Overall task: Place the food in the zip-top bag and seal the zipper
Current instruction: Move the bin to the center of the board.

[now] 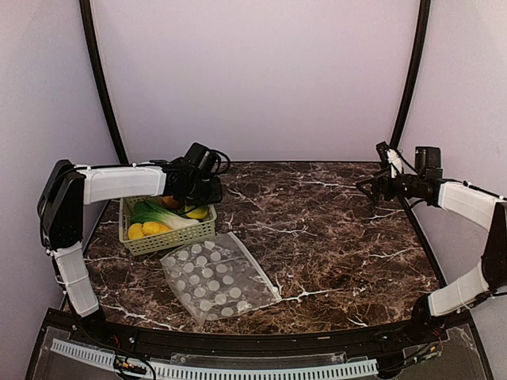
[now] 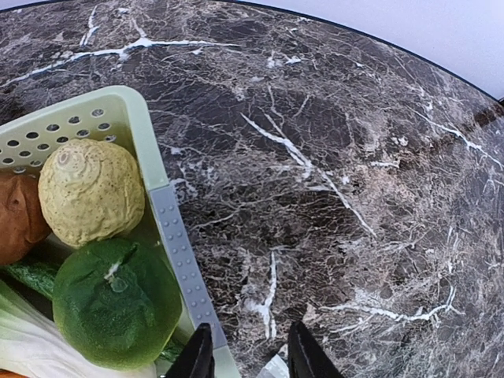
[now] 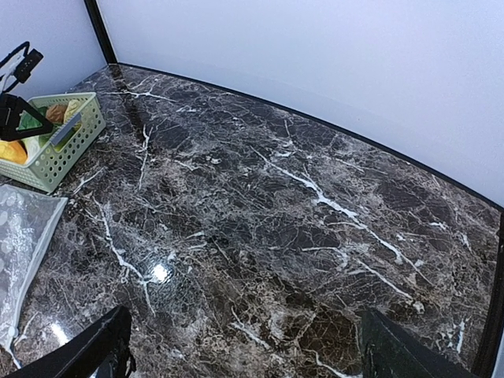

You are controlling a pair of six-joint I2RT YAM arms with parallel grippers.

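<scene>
The food lies in a light green mesh basket [image 1: 131, 237] at the back left: yellow pieces [image 1: 146, 229] and a leek [image 1: 162, 214]. The left wrist view shows a pale bumpy piece [image 2: 90, 193], a green round fruit [image 2: 114, 303] and a brown one [image 2: 20, 216] inside the basket wall [image 2: 177, 236]. My left gripper [image 2: 250, 354] hovers over the basket's right rim, jaws partly apart, the rim just inside its left finger, nothing held. The polka-dot zip-top bag [image 1: 214, 277] lies flat in front of the basket. I cannot make out its zipper. My right gripper [image 1: 366, 186] hangs wide open at the back right.
The dark marble table [image 1: 333, 237] stretches between the two arms. From the right wrist view the basket [image 3: 59, 150] and the bag's edge [image 3: 20, 236] sit far to the left, with the right gripper [image 3: 244, 354] above bare marble. Pale walls close the back and sides.
</scene>
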